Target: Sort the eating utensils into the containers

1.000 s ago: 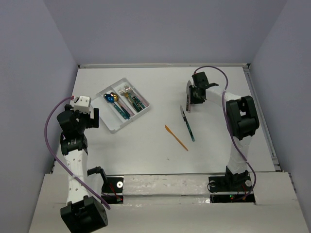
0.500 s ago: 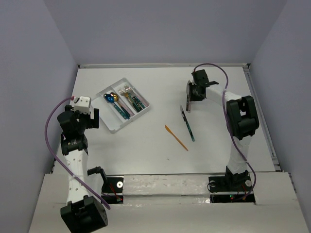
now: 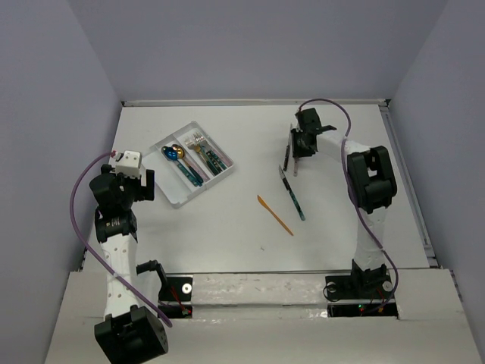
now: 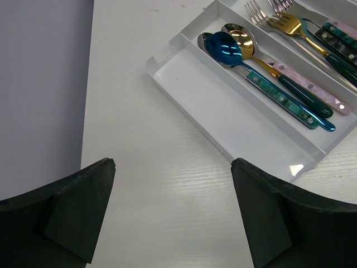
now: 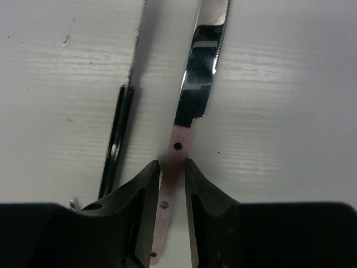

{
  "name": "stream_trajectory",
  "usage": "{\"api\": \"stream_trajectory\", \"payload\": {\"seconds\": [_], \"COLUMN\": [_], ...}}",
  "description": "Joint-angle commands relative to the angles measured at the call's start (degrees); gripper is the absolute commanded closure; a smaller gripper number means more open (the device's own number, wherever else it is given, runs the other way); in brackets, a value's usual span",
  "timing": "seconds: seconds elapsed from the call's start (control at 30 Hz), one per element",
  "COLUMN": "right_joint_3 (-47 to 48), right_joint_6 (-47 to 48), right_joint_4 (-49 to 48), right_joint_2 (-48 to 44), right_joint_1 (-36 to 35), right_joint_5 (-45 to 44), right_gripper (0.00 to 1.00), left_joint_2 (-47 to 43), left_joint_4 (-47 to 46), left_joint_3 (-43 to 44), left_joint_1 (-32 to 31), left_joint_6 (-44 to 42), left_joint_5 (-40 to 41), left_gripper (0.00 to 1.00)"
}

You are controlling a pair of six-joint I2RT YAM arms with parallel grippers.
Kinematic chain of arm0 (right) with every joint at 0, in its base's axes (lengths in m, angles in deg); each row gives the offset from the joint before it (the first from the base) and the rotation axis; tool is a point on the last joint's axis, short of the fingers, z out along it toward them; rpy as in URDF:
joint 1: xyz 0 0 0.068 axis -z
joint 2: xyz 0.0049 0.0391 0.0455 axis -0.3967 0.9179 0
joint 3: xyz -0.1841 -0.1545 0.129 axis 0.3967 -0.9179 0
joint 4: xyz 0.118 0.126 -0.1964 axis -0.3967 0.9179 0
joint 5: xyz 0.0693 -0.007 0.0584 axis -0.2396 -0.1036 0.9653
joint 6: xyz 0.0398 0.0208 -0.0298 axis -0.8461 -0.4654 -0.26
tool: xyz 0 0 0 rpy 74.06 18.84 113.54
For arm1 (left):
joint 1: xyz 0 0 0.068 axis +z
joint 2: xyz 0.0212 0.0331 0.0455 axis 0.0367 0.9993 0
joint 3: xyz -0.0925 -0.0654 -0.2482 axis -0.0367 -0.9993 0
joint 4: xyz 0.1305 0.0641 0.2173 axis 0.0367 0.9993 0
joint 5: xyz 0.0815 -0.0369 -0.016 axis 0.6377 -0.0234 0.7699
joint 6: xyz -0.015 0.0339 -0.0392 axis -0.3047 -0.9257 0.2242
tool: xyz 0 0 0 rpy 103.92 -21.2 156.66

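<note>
My right gripper (image 3: pixel 296 146) is closing on the pink handle of a silver-bladed knife (image 5: pixel 198 84); in the right wrist view the fingers (image 5: pixel 146 178) straddle the handle just below the blade. A dark-handled knife (image 5: pixel 117 145) lies beside it on the left. A teal-handled knife (image 3: pixel 293 195) and an all-orange knife (image 3: pixel 274 214) lie on the table nearer the middle. The white three-compartment tray (image 3: pixel 175 194) holds spoons (image 4: pixel 228 47) in its middle slot and forks (image 4: pixel 279 22) in the far one; its near slot (image 4: pixel 189 95) is bare. My left gripper (image 4: pixel 173 164) is open and empty, just short of the tray.
Grey walls close in the table on the left, back and right. A raised lip (image 3: pixel 409 182) runs along the right side. The right arm (image 3: pixel 369 182) reaches across the right half of the table.
My right gripper has shifted a little left and towards the back wall and is closing on the pink-handled knife. The left arm has not moved.
</note>
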State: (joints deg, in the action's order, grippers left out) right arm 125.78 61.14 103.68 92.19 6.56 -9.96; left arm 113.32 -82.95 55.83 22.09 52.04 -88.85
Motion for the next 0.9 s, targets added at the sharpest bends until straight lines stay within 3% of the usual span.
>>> {"api": "stream_trajectory", "payload": {"seconds": [0.0,0.37,0.43,0.47,0.63,0.87], "right_joint_3": [3.1,1.17,-0.41,-0.5,-1.64,-7.35], "right_joint_6": [0.2,-2.27,-1.39,-0.86,2.22,6.08], "right_joint_4": [1.39,5.6,5.78,5.7,2.28,-13.54], "right_joint_2": [3.26,3.54,3.01,2.74,-2.34,-18.15], "right_joint_1": [-0.5,0.73,0.73,0.73,0.73,-2.41], "right_joint_5": [-0.65,-8.29,-7.86,-7.08,-6.89,-10.22], "right_gripper": [0.69,0.75,0.87,1.0,1.0,1.0], "left_joint_2": [-0.73,-0.38,-0.29,-0.29,-0.2,-0.11], "left_joint_4": [-1.91,-2.0,-1.91,-2.0,-1.73,1.25], "left_joint_3": [-0.13,-0.04,0.05,-0.04,0.4,4.35], "left_joint_1": [0.23,0.23,0.14,0.23,0.23,0.23], "left_joint_6": [0.4,0.49,0.49,0.49,0.49,-0.04], "left_joint_5": [0.08,0.52,0.52,0.44,0.7,-0.62], "left_gripper": [0.01,0.01,0.01,0.01,0.01,0.01]}}
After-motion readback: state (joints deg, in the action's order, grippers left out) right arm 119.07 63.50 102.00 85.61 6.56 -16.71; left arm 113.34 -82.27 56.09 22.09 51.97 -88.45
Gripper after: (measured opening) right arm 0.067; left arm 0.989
